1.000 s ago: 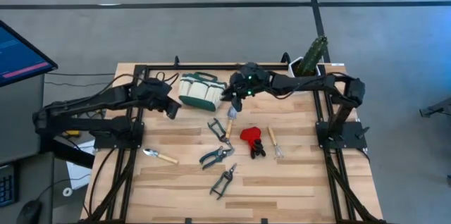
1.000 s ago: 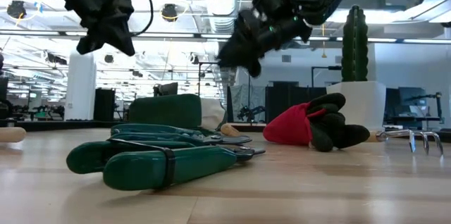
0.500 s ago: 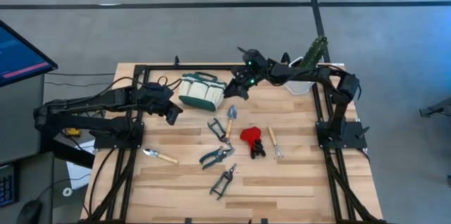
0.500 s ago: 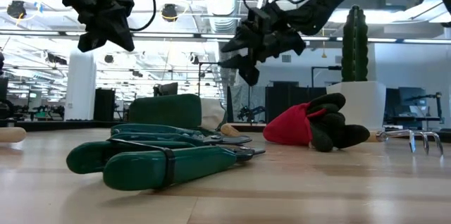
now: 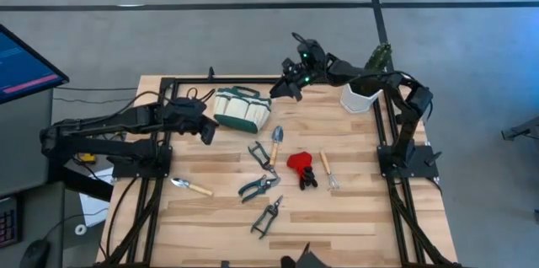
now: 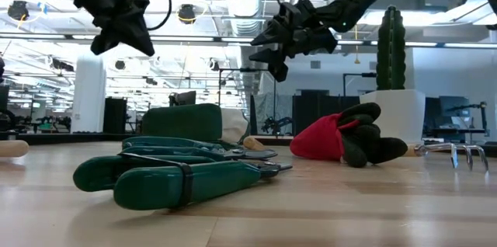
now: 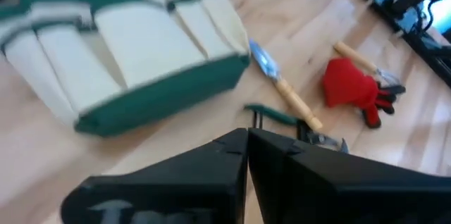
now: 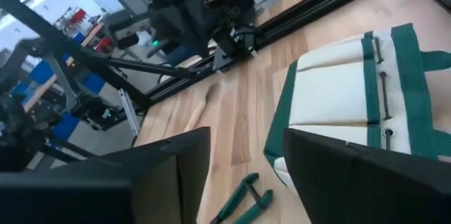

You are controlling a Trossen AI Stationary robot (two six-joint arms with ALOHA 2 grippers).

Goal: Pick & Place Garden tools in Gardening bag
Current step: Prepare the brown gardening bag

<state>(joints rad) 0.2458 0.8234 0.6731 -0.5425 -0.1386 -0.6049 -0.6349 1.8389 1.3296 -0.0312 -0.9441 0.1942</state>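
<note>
The cream and green gardening bag (image 5: pixel 242 108) lies on its side at the table's far middle. To its right, my right gripper (image 5: pixel 278 91) hovers open and empty, high over the far edge (image 6: pixel 268 51). My left gripper (image 5: pixel 206 133) is shut and holds nothing, raised just left of the bag (image 7: pixel 246 143). The garden tools lie flat on the table: a wooden-handled trowel (image 5: pixel 275 143), green shears (image 5: pixel 262 157), a red and black glove (image 5: pixel 299 167), a thin wooden-handled tool (image 5: pixel 328 171), pruners (image 5: pixel 258 186), a second pair (image 5: pixel 267 216) and another trowel (image 5: pixel 191 186).
A white pot with a cactus (image 5: pixel 364 91) stands at the far right, close under my right arm. A black frame rail (image 5: pixel 253 81) runs along the table's far edge. The near part of the table (image 5: pixel 354 234) holds a pair of pruners.
My right gripper has risen and drawn back from above the trowel, beside the bag, toward the table's far edge, turning as it went. It stays open and empty. The tools and the bag lie as before.
</note>
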